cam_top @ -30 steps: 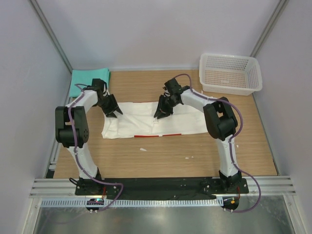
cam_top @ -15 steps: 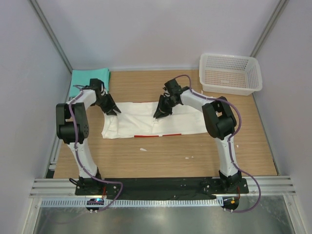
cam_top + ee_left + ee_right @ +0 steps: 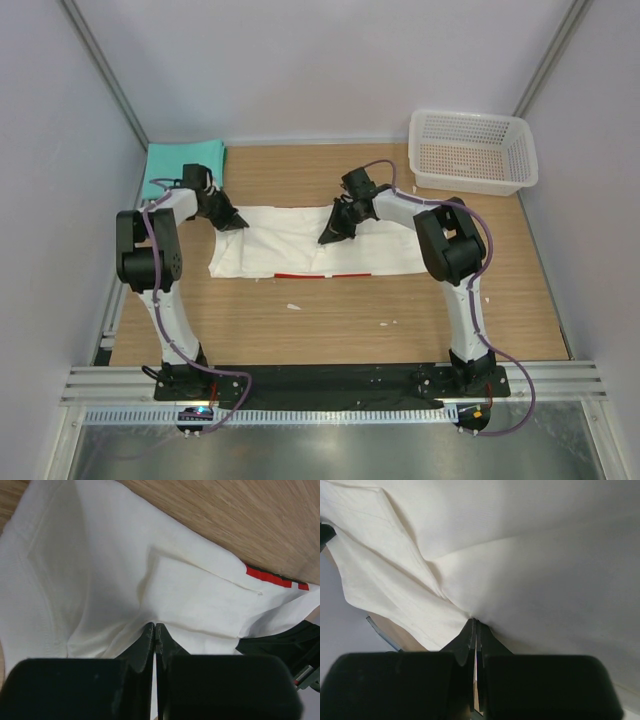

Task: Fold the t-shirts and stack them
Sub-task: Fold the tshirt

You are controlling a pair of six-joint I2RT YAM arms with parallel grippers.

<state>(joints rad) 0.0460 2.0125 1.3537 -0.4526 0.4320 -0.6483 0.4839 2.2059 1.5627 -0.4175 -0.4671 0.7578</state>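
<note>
The white t-shirt (image 3: 290, 245) lies folded into a long strip across the middle of the table, a thin red edge of its print (image 3: 300, 277) showing along the near side. My left gripper (image 3: 232, 222) is shut on the shirt's far left edge; the pinched cloth puckers at its tips (image 3: 155, 626). My right gripper (image 3: 328, 236) is shut on the cloth near the middle of the strip. The teal-green t-shirt (image 3: 183, 163) lies folded at the far left corner.
A white mesh basket (image 3: 470, 150) stands at the far right corner. Small white scraps (image 3: 293, 306) lie on the wood near the front. Grey walls close in on the left, right and far sides.
The left gripper has shifted slightly toward the far side, both grippers have closed on the white shirt, and its far left corner has been drawn outward. The shirt's near edge has shifted a little.
</note>
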